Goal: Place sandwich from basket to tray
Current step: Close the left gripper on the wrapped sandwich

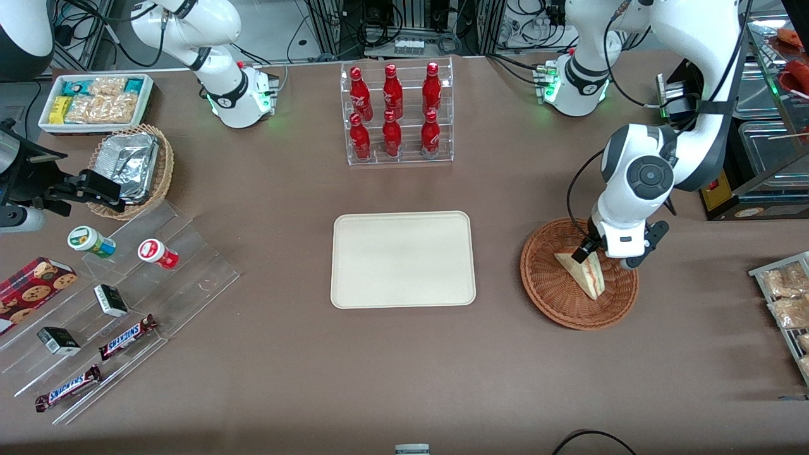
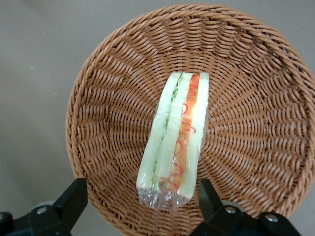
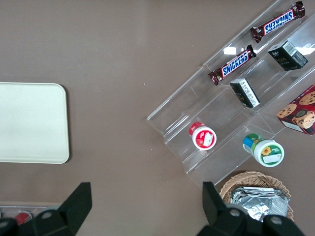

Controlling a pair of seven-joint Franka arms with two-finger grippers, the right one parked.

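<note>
One sandwich (image 1: 586,273) is seen lying in the basket (image 1: 556,303), its layered cut edge turned upward. The claw (image 1: 591,248) is held low over the sandwich's 12 o'clock end, its fingers (image 2: 74,199) spread wide to either side of the wedge without touching it. The tray (image 1: 403,259) is set on the surface (image 1: 404,379) beside the basket, toward the parked arm's end.

We see the gripper (image 2: 140,206) over the basket (image 1: 550,297), fingers spread either side of the sandwich (image 2: 174,142); bare table separates basket and tray (image 1: 354,291).
</note>
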